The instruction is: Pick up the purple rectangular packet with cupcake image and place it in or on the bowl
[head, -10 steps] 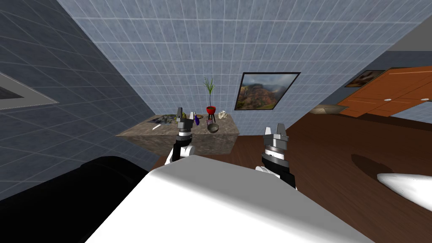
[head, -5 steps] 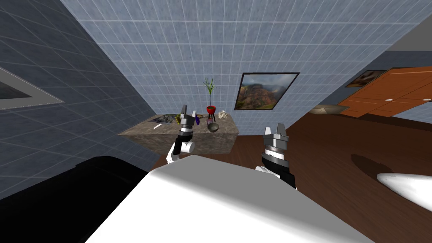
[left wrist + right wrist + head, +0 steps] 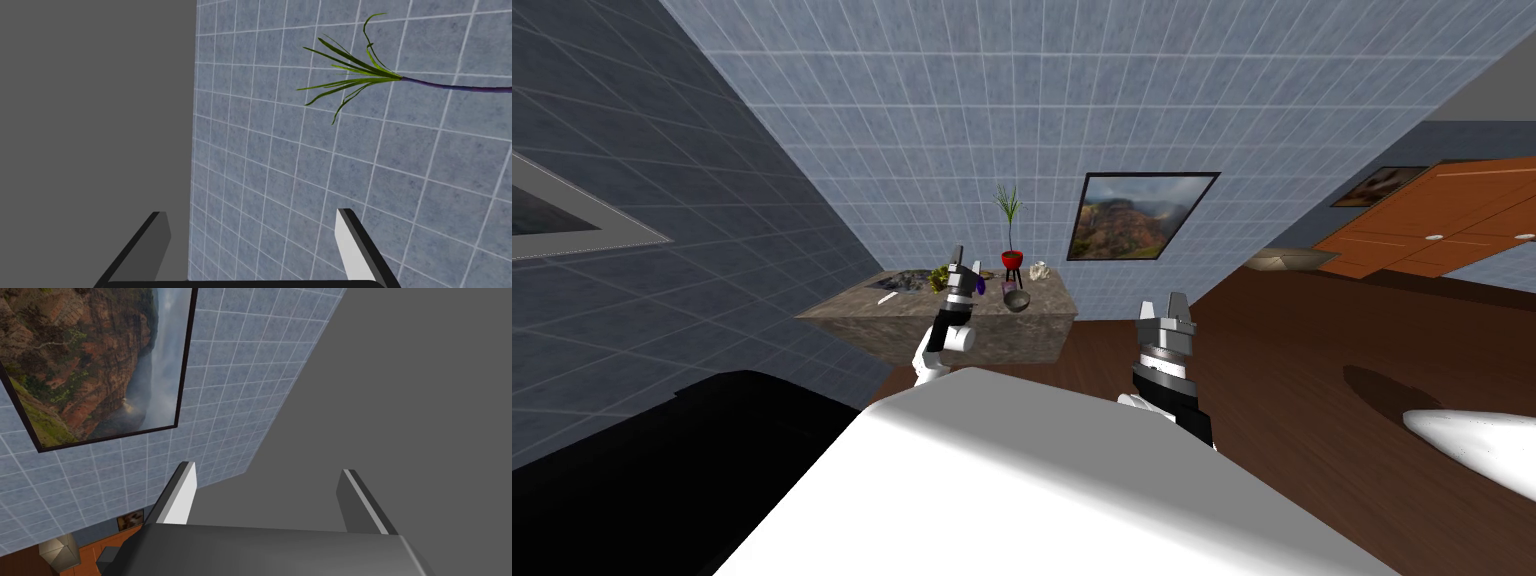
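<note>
**Tip the tool down**

The left tool is open and points up at the wall, above the desk. The purple packet stands near the desk's right edge, just behind the bowl. I think the tool should tip down, then squeeze the packet's sides.

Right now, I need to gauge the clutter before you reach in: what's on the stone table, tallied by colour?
Purple: 2, a paler packet and a darker item
White: 2, a stick and a lump
Red: 1, the plant pot
Grey: 1, the bowl
Yellow: 1, a clump
Dark: 1, a flat patch, unclear
Total: 8
</note>
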Motion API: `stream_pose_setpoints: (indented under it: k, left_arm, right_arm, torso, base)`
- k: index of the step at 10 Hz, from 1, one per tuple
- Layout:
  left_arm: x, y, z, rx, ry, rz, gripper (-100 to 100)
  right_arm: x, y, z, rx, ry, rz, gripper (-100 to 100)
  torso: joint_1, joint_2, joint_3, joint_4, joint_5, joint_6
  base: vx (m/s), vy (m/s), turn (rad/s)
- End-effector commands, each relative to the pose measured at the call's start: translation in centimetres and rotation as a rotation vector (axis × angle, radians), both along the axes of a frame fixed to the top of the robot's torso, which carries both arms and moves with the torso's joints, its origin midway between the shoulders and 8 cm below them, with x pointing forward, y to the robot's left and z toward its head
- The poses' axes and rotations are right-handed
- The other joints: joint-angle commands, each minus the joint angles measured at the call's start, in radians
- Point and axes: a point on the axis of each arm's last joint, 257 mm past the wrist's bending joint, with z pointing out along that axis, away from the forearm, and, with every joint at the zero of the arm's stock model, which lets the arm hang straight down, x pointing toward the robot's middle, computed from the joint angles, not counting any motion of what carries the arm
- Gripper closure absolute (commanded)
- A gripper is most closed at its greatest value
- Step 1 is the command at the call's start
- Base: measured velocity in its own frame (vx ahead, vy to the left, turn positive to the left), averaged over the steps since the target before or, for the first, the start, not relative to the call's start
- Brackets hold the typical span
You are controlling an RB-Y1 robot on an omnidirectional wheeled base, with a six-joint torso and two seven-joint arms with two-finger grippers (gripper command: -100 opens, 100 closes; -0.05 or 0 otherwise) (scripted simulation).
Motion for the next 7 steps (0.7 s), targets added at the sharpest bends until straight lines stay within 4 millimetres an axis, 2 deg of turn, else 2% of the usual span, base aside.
stream_pose_setpoints:
  k: [1, 3, 4, 7]
  left_arm:
    - [1.6, 0.6, -0.1, 0.000, 0.029, 0.006, -100]
    - [2.4, 0.5, -0.3, -0.003, 0.057, 0.004, -100]
    - [3.7, 0.9, -0.1, -0.006, 0.072, 0.009, -100]
    - [6.0, 1.3, -0.7, -0.015, 0.136, 0.015, -100]
  right_arm:
    - [0.0, 0.0, 0.0, 0.000, 0.000, 0.000, 0]
    - [0.0, 0.0, 0.0, 0.000, 0.000, 0.000, 0]
    - [0.0, 0.0, 0.0, 0.000, 0.000, 0.000, 0]
    - [0.0, 0.0, 0.0, 0.000, 0.000, 0.000, 0]
  torso:
    - [0.000, 0.000, 0.000, 0.000, 0.000, 0.000]
    - [0.000, 0.000, 0.000, 0.000, 0.000, 0.000]
    - [0.000, 0.000, 0.000, 0.000, 0.000, 0.000]
    - [0.000, 0.000, 0.000, 0.000, 0.000, 0.000]
  base:
    - [-0.022, -0.013, 0.001]
    - [-0.014, -0.007, 0.000]
    - [-0.016, -0.007, -0.002]
    - [-0.017, -0.009, -0.004]
